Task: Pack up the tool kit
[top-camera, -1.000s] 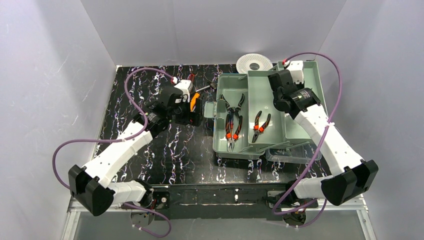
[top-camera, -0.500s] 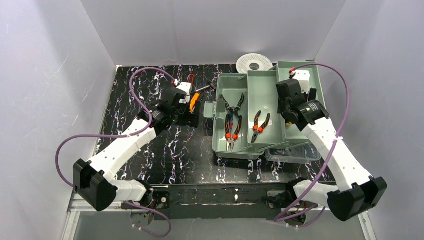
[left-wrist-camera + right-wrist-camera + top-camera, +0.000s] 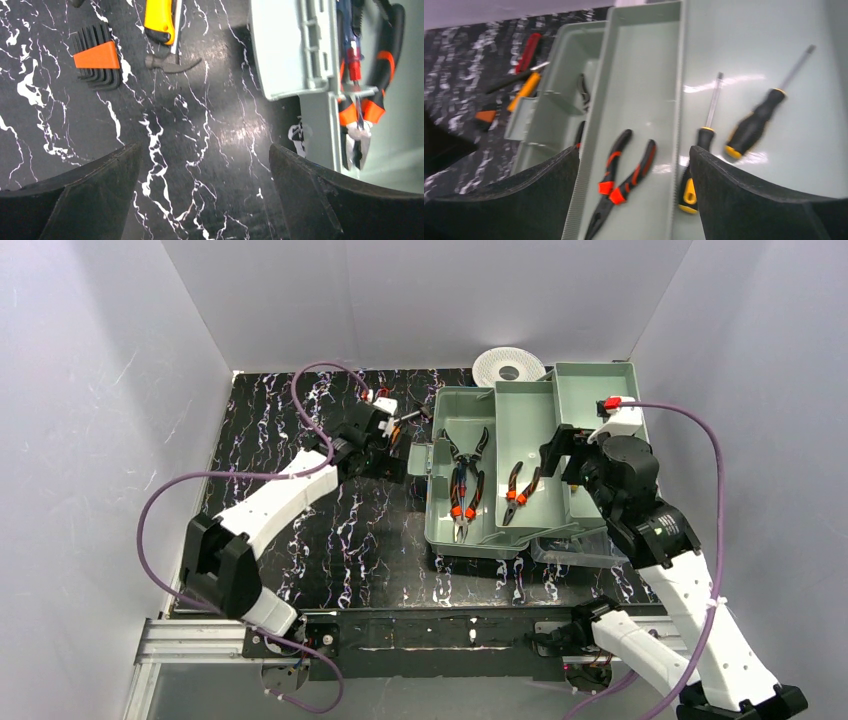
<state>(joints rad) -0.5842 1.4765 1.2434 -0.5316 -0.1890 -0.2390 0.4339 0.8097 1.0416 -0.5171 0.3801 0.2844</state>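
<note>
The large rectangular pale-green plastic box (image 3: pixel 530 410) sits open on the right half of the black marbled tabletop (image 3: pixel 300 440), its clear translucent lid (image 3: pixel 590 552) at the near right corner. Inside lie long red-and-black pliers (image 3: pixel 462 485), smaller pliers (image 3: pixel 520 492) in the middle tray, and two black-and-yellow screwdrivers (image 3: pixel 751 130). The left gripper (image 3: pixel 205 200) hovers just left of the box, spread wide and empty, near an orange-clipped hex-key set (image 3: pixel 96 57). The right gripper (image 3: pixel 634 200) hangs above the box, likewise wide apart and empty.
</note>
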